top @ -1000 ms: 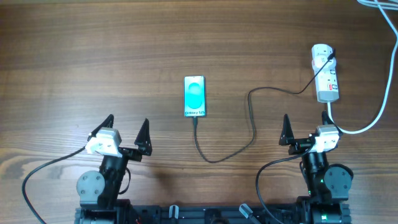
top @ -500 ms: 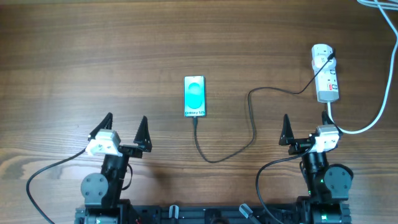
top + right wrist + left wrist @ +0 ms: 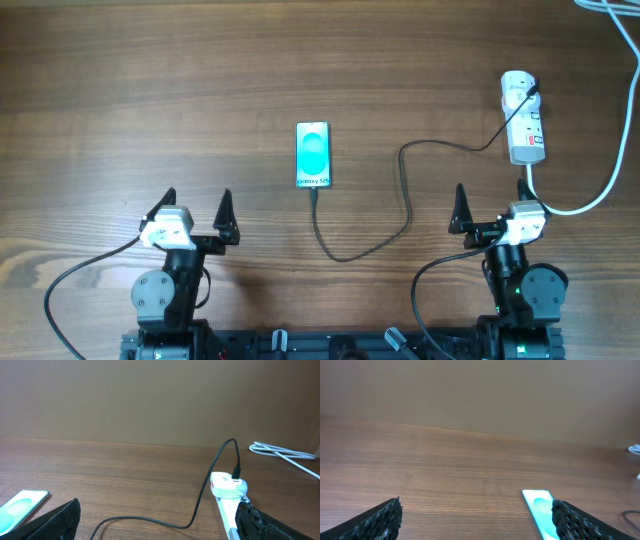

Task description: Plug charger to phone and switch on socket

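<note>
Brown wood-grain table, a plain tan wall behind it in both wrist views.

Phone lies flat near table centre, cyan screen up. The short edge with the lettering faces the arms.

Charger: thin black cable meets the phone's near short edge, loops toward the arms, then climbs and runs right to the socket. Its black plug sits in the socket's far end. The connector touches the phone's edge, but I cannot tell whether it is fully seated.

Socket: white strip at far right, lying lengthwise away from the arms. Its thick white lead curves off the near end and up the right edge. The switch position is too small to read.

Left gripper: fingers spread wide, holding nothing, hovering near the front edge, left of the phone and well apart from it. The left wrist view shows the phone just inside the right fingertip.

Right gripper: fingers likewise spread, nothing between them, near the socket's near end and not touching it. The right wrist view shows the socket ahead, with the plug upright in it.
</note>
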`<state>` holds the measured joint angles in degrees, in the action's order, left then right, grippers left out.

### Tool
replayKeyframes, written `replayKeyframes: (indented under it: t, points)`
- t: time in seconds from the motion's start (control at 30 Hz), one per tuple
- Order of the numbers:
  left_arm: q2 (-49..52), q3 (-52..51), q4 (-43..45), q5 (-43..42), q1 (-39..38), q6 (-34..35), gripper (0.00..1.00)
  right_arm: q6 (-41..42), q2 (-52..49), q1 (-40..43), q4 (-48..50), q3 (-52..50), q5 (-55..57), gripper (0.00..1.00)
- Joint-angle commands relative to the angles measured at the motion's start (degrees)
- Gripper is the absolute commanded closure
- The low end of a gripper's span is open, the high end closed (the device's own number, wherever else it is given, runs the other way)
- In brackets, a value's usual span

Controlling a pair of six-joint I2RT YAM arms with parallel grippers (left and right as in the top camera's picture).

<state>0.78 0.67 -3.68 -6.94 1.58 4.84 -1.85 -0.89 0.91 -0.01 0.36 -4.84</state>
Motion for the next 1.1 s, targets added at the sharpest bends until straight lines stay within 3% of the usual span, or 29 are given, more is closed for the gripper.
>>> replayKeyframes:
  t: [0.0, 0.3, 1.07]
  points:
    - [-0.63, -0.35, -0.76, 5.11, 0.42, -3.13, 0.00, -0.76, 0.68, -0.26, 0.07, -0.07, 0.76, 0.00]
    - [-0.63, -0.35, -0.81, 5.53, 0.46, -7.56, 0.00, -0.79, 0.68, -0.26, 0.07, -0.07, 0.76, 0.00]
    - [-0.61, -0.35, -0.70, 5.29, 0.46, -7.63, 0.00, -0.74, 0.68, -0.26, 0.07, -0.07, 0.76, 0.00]
